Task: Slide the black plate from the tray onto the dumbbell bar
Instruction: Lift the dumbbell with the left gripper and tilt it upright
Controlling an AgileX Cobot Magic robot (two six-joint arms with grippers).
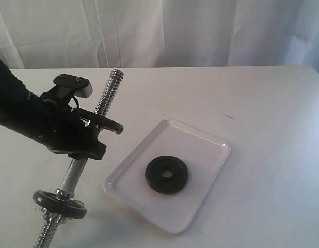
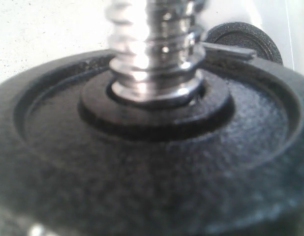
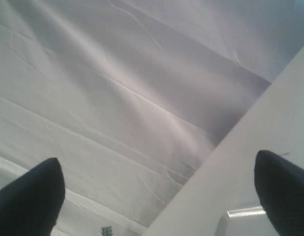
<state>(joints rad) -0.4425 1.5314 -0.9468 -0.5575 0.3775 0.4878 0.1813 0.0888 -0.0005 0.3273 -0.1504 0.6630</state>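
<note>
The black plate (image 1: 166, 174) lies flat in the middle of the clear tray (image 1: 211, 140); a part of the black plate (image 2: 246, 38) also shows in the left wrist view. The dumbbell bar (image 1: 109, 88) slants across the left of the table, with a black disc (image 1: 60, 203) near its near end. My left gripper (image 1: 100, 125) is closed round the bar's middle. Its wrist view is filled by another black disc (image 2: 152, 162) on the threaded rod (image 2: 154, 44), and its fingers are hidden there. My right gripper (image 3: 157, 196) is open and empty, pointing at the curtain.
A white curtain (image 1: 164, 31) hangs behind the white table (image 1: 262, 103). The left arm's black body (image 1: 30, 113) covers part of the bar. The right arm is outside the exterior view.
</note>
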